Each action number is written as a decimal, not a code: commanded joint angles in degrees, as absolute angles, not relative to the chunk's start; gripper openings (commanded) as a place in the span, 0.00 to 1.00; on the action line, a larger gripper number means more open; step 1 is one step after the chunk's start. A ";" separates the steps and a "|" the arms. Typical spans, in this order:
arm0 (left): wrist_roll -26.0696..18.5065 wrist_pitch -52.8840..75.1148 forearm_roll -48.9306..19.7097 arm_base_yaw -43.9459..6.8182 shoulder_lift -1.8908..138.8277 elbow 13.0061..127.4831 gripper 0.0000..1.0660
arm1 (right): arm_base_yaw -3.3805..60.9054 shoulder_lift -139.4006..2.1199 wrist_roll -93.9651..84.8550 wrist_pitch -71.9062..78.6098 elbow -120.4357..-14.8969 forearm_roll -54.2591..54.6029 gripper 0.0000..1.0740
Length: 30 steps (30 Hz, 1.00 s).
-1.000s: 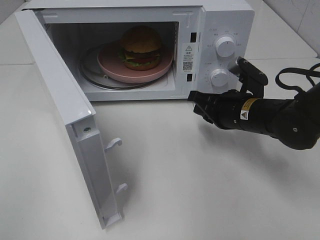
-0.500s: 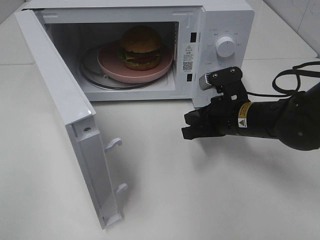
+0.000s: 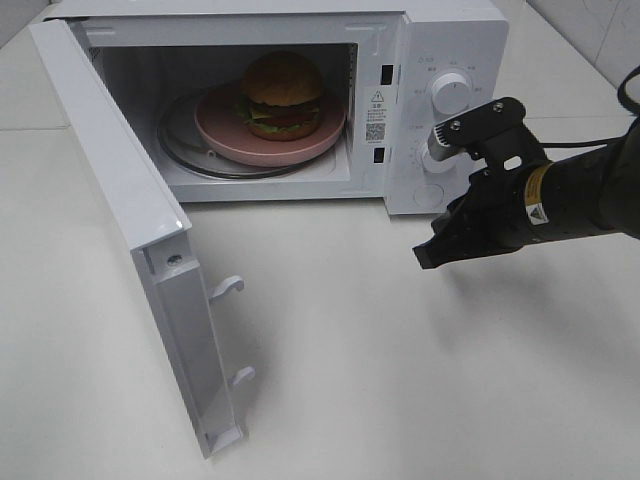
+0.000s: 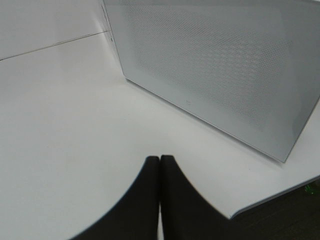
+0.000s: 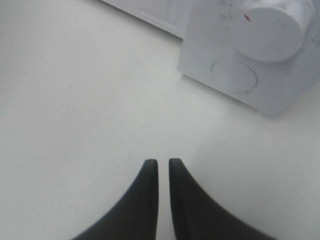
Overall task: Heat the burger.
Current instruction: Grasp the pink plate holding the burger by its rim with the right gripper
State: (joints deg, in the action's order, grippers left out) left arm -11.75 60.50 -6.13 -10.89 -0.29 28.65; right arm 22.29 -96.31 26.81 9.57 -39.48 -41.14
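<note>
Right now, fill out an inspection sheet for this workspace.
Surface: white table, bare in front of the microwave.
Job's things: burger on pink plate inside the microwave; door wide open.
Clutter: nothing seen.
Grippers: left gripper fingers touching, empty, near the door's outer face; right gripper over the table in front of the control panel, fingers a thin gap apart, empty.
Cables: black cable at right edge.
Surroundings: tiled wall.

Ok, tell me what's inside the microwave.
Inside the microwave, the burger sits on a pink plate atop the glass turntable. The plate hides most of the turntable.
</note>
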 commanded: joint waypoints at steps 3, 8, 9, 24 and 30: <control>-11.34 59.64 -6.42 -10.83 -0.80 28.53 0.00 | 22.17 -93.85 28.07 -2.64 -39.88 -38.79 0.10; -11.34 59.64 -6.42 -10.83 -0.80 28.53 0.00 | 22.17 -93.79 23.95 -9.11 -39.88 -31.05 0.10; -11.34 59.64 -6.42 -10.83 -0.80 28.53 0.00 | 22.17 -93.79 23.95 -9.11 -39.88 -31.05 0.10; -11.34 59.64 -6.42 -10.83 -0.80 28.53 0.00 | 32.95 -93.68 -21.31 -30.08 -52.20 7.10 0.11; -11.34 59.64 -6.42 -10.83 -0.80 28.53 0.00 | 35.24 -93.74 -21.60 -30.02 -56.15 7.05 0.19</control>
